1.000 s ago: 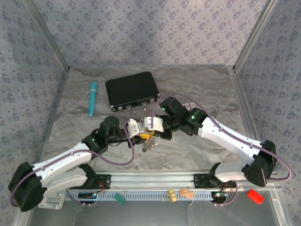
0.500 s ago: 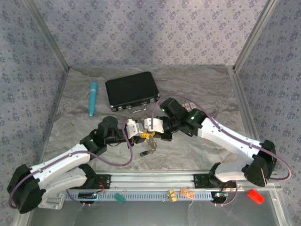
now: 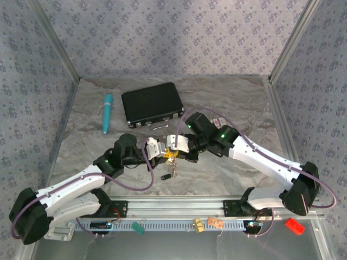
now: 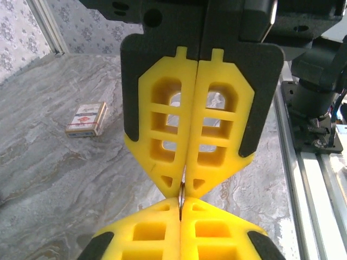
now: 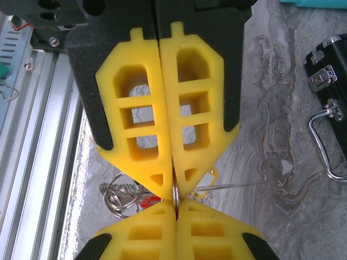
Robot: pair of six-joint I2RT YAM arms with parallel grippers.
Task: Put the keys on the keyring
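At mid-table, your grippers meet tip to tip on the keyring (image 4: 181, 196).
Your left gripper (image 4: 180, 216) and right gripper (image 5: 175, 216) are both closed, each pinching the edge of that thin metal ring between its yellow fingertips. Keys (image 3: 172, 171) bunch just nearside of the tips; you cannot tell from above whether they hang or rest on the table (image 3: 227, 103). Black case (image 3: 152, 104) sits well apart, behind.

Bright and even, diffuse from above. Soft, faint shadows under the arms (image 3: 255, 154) on the table (image 3: 227, 103). Slightly soft on near yellow fingers (image 4: 146, 233) in wrist views; mild sheen off rail (image 5: 49, 151).
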